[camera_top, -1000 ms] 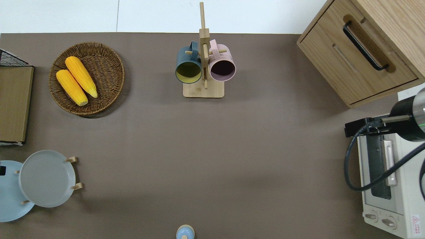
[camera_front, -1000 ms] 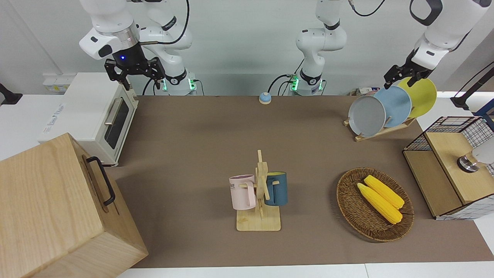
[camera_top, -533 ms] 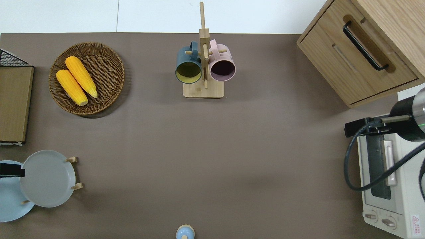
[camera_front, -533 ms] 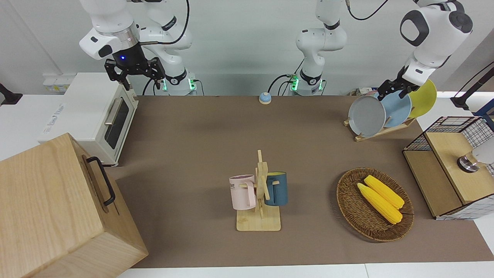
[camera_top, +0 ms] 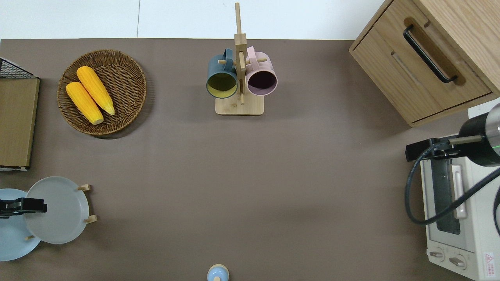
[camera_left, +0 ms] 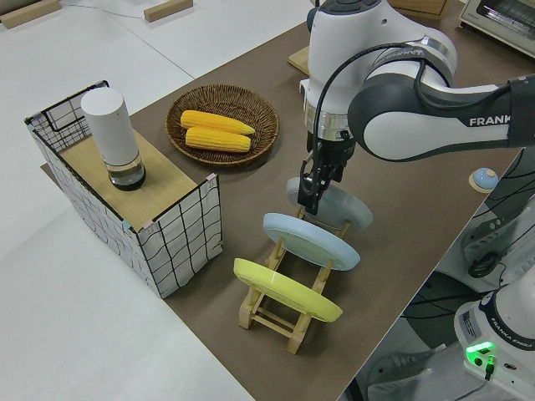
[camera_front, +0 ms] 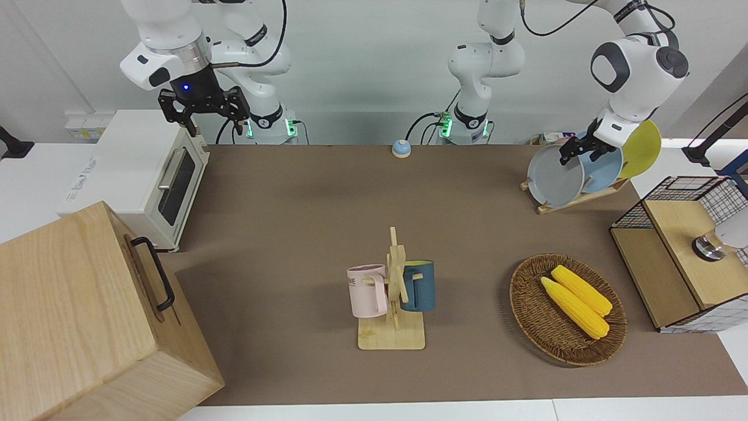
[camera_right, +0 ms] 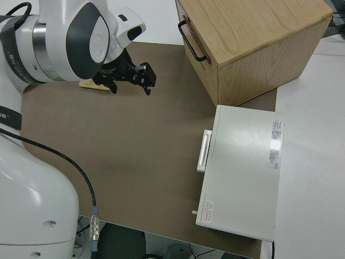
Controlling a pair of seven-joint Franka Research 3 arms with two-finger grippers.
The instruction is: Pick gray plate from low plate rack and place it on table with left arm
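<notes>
Since the earlier frame your left gripper (camera_top: 29,205) has slid over the gray plate (camera_front: 554,176), fingers apart astride its rim. Plate sits in the low plate rack (camera_front: 575,200). Right arm parked.

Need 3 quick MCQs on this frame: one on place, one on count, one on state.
1. The left gripper is over:
A. the round pale gray plate
B. a wicker basket
C. a mug stand

2. Plates standing in the low light-wood plate rack:
A. two
B. three
C. four

3. The gray plate is:
A. flat on the table
B. lifted clear
C. leaning in the rack

Key: 1 A, the overhead view shows the gripper at the plate's edge. 2 B, the left side view shows gray, light blue, yellow. 3 C, it rests against the pegs.
</notes>
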